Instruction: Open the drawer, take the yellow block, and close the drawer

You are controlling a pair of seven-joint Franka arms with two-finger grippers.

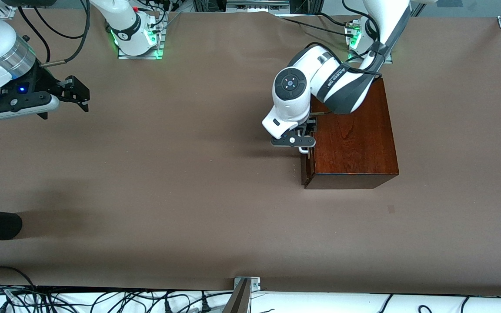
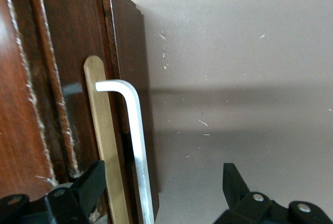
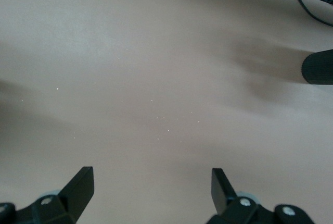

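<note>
The wooden box (image 1: pixel 355 139) gleams dark reddish-brown with streaky grain. Its drawer (image 2: pixel 122 78) carries a white handle (image 2: pixel 136 130). The table (image 1: pixel 168 174) is plain matte brown

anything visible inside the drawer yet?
No. The drawer is shut in the wooden box, so its inside is hidden; no yellow block shows. The open left gripper straddles the white handle. The right gripper waits open over bare table.
</note>
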